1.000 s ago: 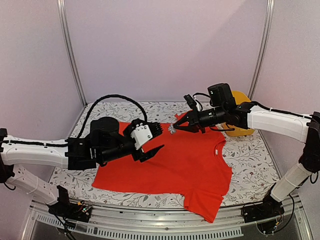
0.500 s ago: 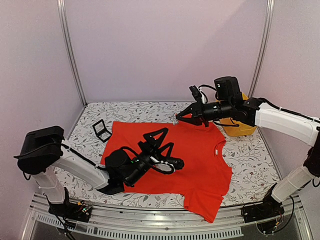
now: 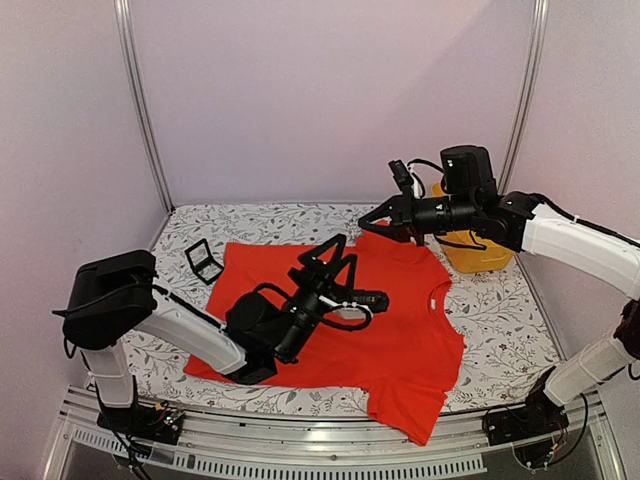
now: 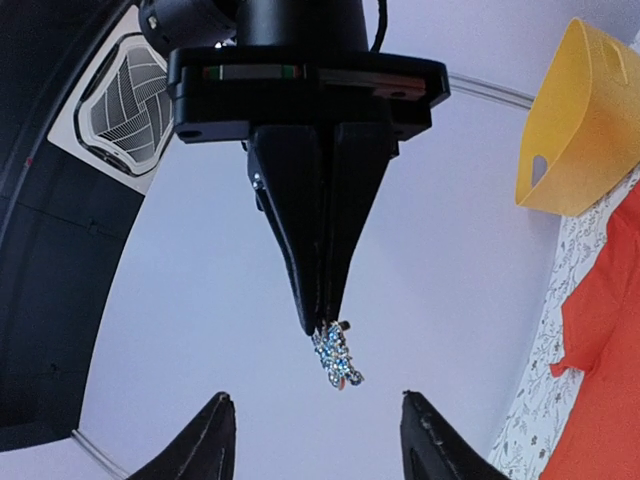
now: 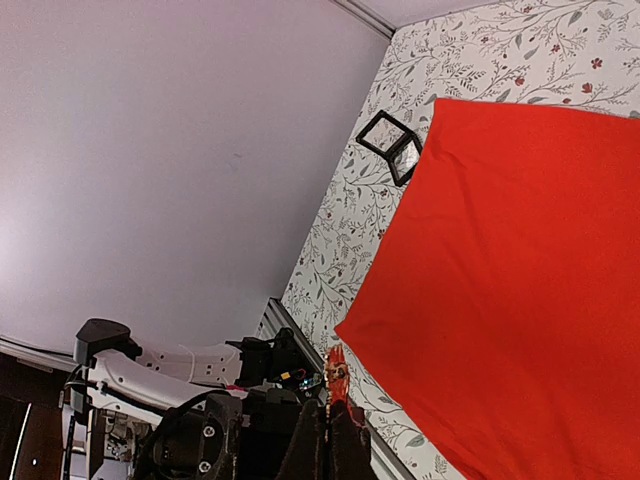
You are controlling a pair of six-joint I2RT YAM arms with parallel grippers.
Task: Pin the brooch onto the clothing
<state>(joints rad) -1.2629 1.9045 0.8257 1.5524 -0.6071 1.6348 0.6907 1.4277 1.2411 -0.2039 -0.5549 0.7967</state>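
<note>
Nothing is pinned yet: the right gripper (image 4: 322, 318), clamped on the brooch (image 4: 337, 362), hovers above the shirt (image 3: 400, 320); the left gripper (image 3: 342, 250) gapes empty.

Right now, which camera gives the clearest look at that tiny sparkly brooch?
The left wrist view: the brooch hangs glittering from the shut right gripper's tips against a plain wall. The right wrist view shows only a sliver past its own fingertips; in the top view it is too small to see.
</note>
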